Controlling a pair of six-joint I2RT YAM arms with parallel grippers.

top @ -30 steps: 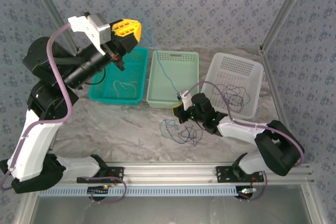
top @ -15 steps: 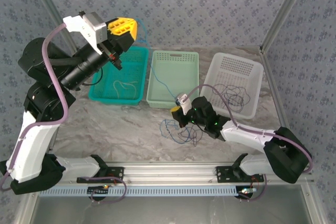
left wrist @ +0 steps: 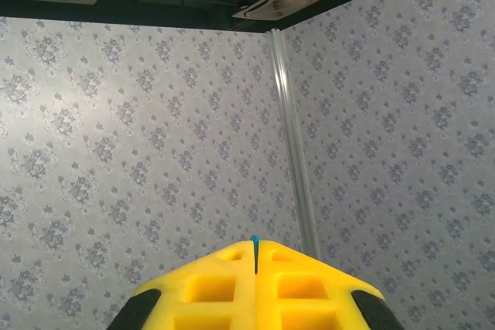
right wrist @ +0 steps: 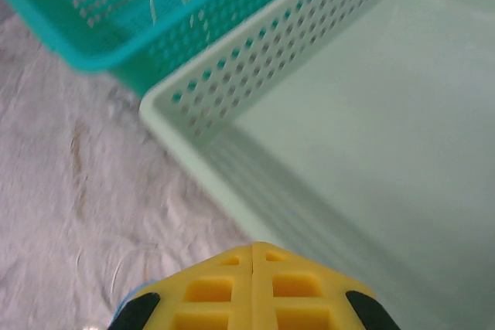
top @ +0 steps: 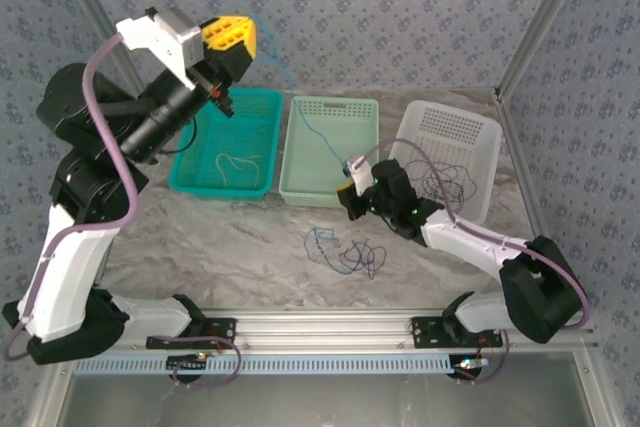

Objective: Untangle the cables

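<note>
Arms: two. The left arm (top: 62,267) is raised high above the back left of the desk (top: 200,247). The right arm (top: 465,240) reaches low across it, towards the middle.

Baskets: three, in a row at the back of the desk. These are one teal basket (top: 222,189) on the left, one light green basket (top: 330,100) in the middle and one white basket (top: 450,125) on the right.

Cables:
- One blue cable (top: 318,137). It hangs from the left jaws, drops over the back rim of the light green basket and crosses that basket diagonally to its near right corner. More blue strand lies in the tangle.
- One whitish cable (top: 235,162), lying loose inside the teal basket.
- Dark cable (top: 450,182), in loose loops inside the white basket. The number of strands cannot be counted.
- One tangle (top: 345,252) of blue and dark strands, on the bare desk in front of the light green basket and apart from all three baskets.

Left jaws: clenched on the blue cable. In the left wrist view a sliver of blue stands in the seam between the two yellow fingers.

Right jaws: pressed together, low at the near right corner of the light green basket. The blue cable runs up to them. Whether it is pinched there cannot be told, as no strand is visible at the seam in the right wrist view.
</note>
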